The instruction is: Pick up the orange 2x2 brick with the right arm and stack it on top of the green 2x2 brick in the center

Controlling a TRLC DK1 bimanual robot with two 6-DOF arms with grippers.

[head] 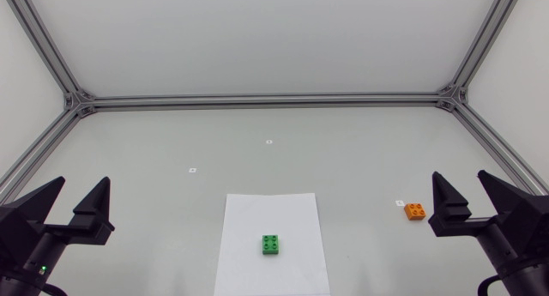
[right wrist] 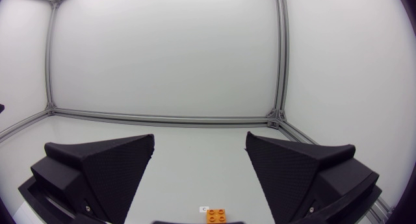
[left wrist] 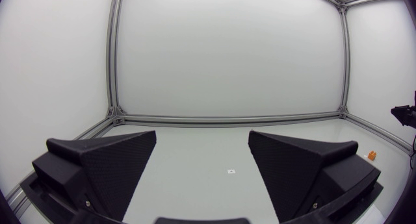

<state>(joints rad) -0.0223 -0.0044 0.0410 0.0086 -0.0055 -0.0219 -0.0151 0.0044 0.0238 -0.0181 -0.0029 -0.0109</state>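
Observation:
The orange 2x2 brick [head: 417, 211] sits on the table at the right, just left of my right gripper [head: 467, 188], which stands open and empty. In the right wrist view the orange brick [right wrist: 217, 215] lies low between the open fingers, a little ahead of the right gripper [right wrist: 199, 146]. The green 2x2 brick [head: 271, 244] rests on a white paper sheet [head: 296, 262] in the middle front. My left gripper [head: 79, 196] hangs open at the left edge, far from both bricks. From the left gripper [left wrist: 202, 143] the orange brick [left wrist: 372, 155] shows far off beside it.
Small white markers lie on the table [head: 269, 142], [head: 193, 169], and one next to the orange brick [head: 400, 202]. An aluminium frame [head: 266, 99] borders the table at the back and sides.

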